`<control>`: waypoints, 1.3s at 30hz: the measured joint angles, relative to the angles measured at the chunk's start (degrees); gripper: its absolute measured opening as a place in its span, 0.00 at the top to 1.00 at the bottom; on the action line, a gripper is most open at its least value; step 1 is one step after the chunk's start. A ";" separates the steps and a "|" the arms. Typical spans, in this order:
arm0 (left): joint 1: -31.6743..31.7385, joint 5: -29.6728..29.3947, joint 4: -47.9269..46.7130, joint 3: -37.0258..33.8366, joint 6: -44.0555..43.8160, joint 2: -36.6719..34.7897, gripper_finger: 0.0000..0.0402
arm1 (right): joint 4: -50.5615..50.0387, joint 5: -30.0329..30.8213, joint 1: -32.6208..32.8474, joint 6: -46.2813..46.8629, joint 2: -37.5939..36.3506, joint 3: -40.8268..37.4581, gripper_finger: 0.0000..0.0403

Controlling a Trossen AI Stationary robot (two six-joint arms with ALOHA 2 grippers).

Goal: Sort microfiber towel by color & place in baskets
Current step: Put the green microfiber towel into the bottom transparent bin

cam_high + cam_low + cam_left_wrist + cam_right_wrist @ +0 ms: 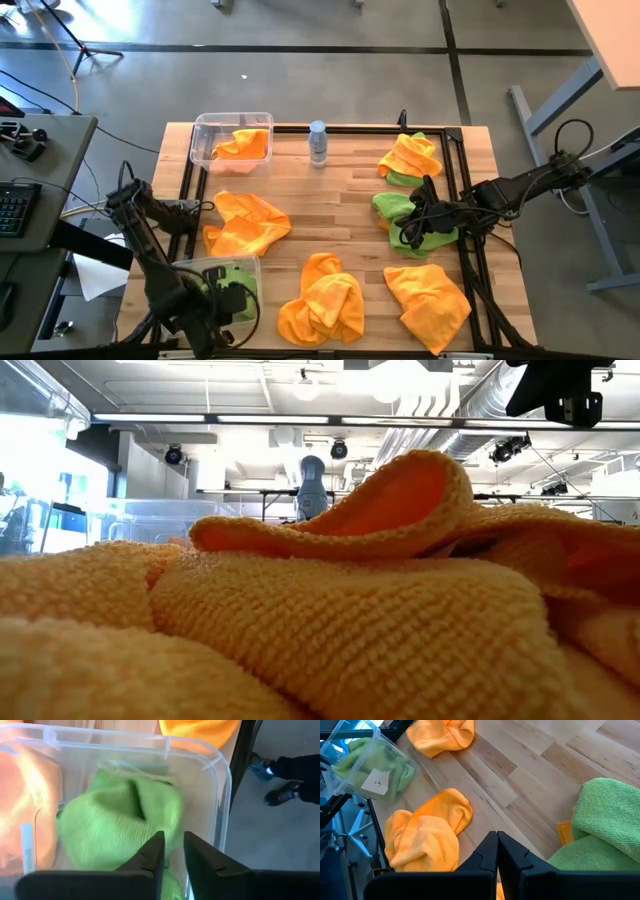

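Microfiber towels lie scattered over the bench: an orange one (246,225) toward the left edge, another orange one (322,299) at the middle of the near edge, a third (428,296) by the near right corner, and an orange one heaped on a green one (410,158) at the far right corner. One lime green towel (398,208) sits near the right edge, partly under the right gripper (420,222). In the right wrist view that gripper's fingers (496,857) stand together just beside the green cloth (602,820), with nothing visibly pinched between them.

Two clear baskets take the sorted cloths. The far-left basket (205,128) holds orange. The near-left basket (250,264) holds a green towel (120,822), and the left gripper (228,300) hangs right over it, its fingers (152,854) parted by a narrow gap and gripping nothing; whether they touch the cloth I cannot tell. A water bottle (318,143) stands at the middle of the far edge. A person's shoes (280,795) show on the floor beyond the bench.

By my reading, a green towel has just been delivered on the left, and the step in hand is still the left arm's, its fingers opening over the near-left basket. Picking up the green one on the right would call for parting the right fingers, pressing down into the green cloth and closing on a fold, then carrying it across to the near-left basket, once the left arm has cleared it
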 joint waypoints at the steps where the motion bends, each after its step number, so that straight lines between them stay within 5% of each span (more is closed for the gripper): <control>1: 0.00 0.07 -0.19 0.00 0.02 0.06 0.81 | 0.00 0.00 0.00 0.00 0.00 0.01 1.00; 10: -0.37 -1.17 -9.23 -0.02 -3.14 -0.43 0.66 | 0.02 -0.02 0.00 0.43 0.00 -0.01 1.00; 14: -0.94 -6.56 -9.61 0.00 -3.21 -0.88 0.67 | 0.02 -0.02 0.00 0.43 0.00 0.00 1.00; 22: -0.02 -7.29 -10.17 0.00 3.45 3.15 0.78 | 0.02 -0.02 0.00 0.43 0.00 -0.01 1.00; 29: 0.35 -3.11 -11.90 0.00 25.74 8.40 0.98 | 0.02 0.00 0.00 0.51 0.00 0.00 1.00; 39: 1.11 2.17 -16.01 0.00 52.01 8.84 1.00 | 0.11 -0.02 0.00 1.96 0.00 -0.01 1.00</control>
